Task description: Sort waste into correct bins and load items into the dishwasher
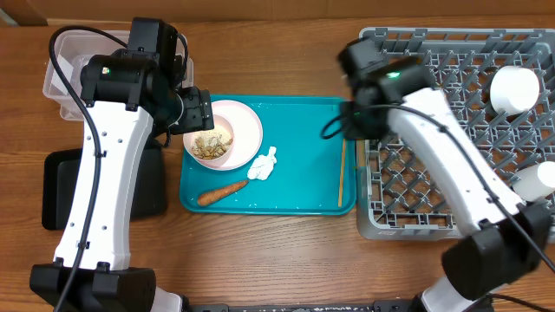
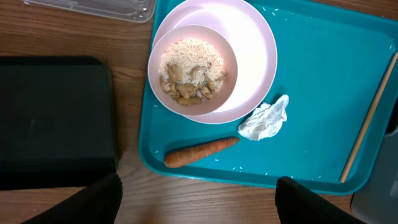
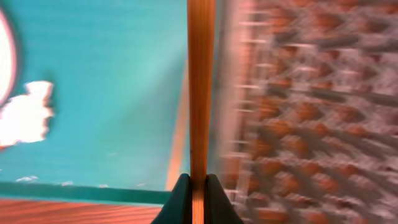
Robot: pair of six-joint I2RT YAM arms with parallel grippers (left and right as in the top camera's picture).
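Note:
My right gripper [image 3: 198,180] is shut on one thin wooden chopstick [image 3: 201,93], held just above the right rim of the teal tray, beside the grey dish rack [image 1: 408,208]. A second chopstick [image 1: 341,178] lies on the tray along that rim. A pale-pink shallow bowl [image 2: 255,56] holds a smaller pink bowl with grainy food scraps [image 2: 189,74]. A crumpled white tissue [image 2: 266,119] and a carrot piece [image 2: 200,151] lie on the tray near it. My left gripper [image 2: 199,205] hangs open and empty over the tray's back left corner.
A clear plastic tub [image 1: 65,74] stands at the back left, with a flat black tray [image 1: 61,186] in front of it. The teal tray [image 1: 299,186] sits mid-table. Two white cups [image 1: 513,87] [image 1: 536,180] stand in the dish rack.

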